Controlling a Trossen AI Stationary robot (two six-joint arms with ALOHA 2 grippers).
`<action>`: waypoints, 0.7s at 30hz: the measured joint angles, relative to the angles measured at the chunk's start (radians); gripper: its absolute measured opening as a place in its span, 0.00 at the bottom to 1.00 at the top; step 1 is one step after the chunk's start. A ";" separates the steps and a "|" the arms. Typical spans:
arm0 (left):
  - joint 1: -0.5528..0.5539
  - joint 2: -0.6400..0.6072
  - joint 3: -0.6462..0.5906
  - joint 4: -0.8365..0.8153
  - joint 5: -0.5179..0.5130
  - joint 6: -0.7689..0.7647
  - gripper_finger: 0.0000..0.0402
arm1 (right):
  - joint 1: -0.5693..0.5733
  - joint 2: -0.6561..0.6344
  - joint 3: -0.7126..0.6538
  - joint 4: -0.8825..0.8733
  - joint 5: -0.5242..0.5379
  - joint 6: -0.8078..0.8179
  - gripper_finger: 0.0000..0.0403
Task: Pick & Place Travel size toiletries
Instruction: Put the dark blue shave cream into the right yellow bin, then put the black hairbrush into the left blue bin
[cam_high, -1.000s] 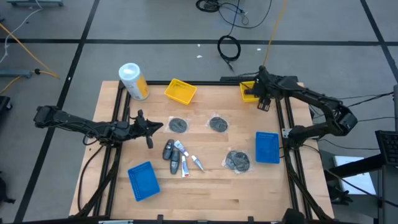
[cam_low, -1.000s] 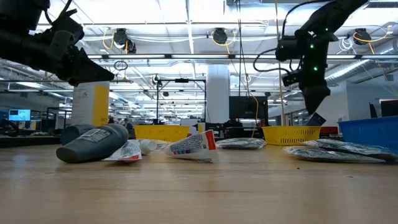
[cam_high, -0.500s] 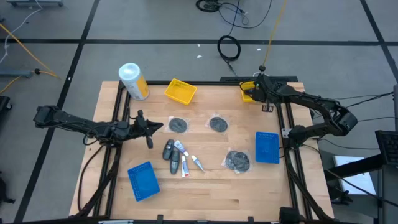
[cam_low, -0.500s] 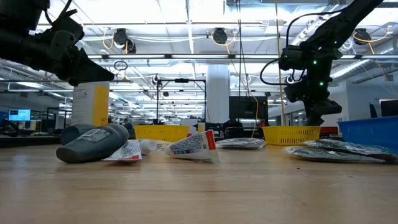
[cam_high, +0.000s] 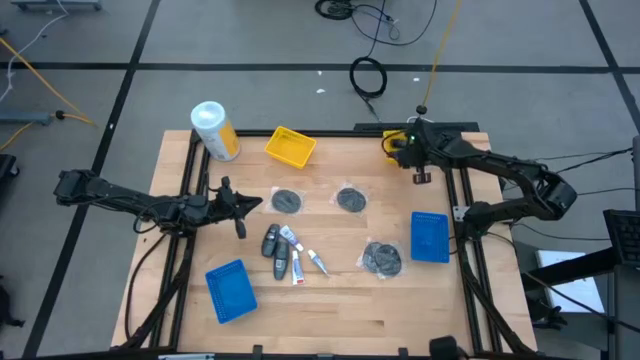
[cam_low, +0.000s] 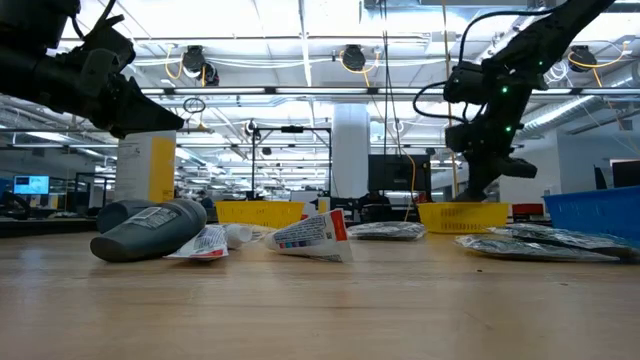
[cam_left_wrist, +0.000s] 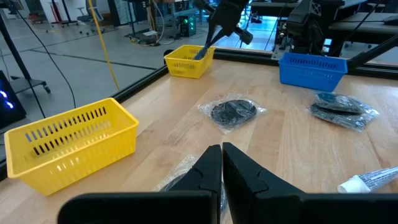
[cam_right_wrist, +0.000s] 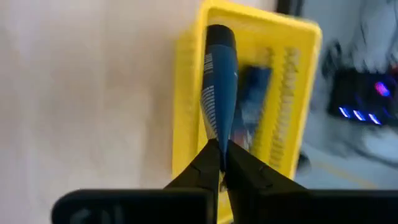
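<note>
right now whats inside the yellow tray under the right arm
A dark blue tube is pinched in the right gripper over the yellow tray, another dark item behind it. The right gripper, jaws shut, hides the tray's near end.

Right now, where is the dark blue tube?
In the right wrist view, the dark blue tube is over the yellow slotted basket at the table's far right corner, pinched in the shut right tool.

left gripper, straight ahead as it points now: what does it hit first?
Likely the wrapped dark disc lying on the table ahead of the shut left gripper. It hovers above the wood, so it may pass over the disc; beyond that the line runs toward a second wrapped disc. Depth is unclear.
</note>
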 joint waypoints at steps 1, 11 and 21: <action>0.000 0.000 0.000 0.000 0.000 0.000 0.04 | -0.013 0.002 0.000 0.008 -0.040 -0.001 0.01; 0.000 0.000 0.000 0.000 0.009 -0.001 0.04 | -0.069 0.025 -0.056 0.122 -0.099 0.057 0.14; 0.000 0.000 0.000 0.000 0.009 -0.001 0.04 | -0.022 -0.024 -0.057 0.147 0.015 0.126 0.46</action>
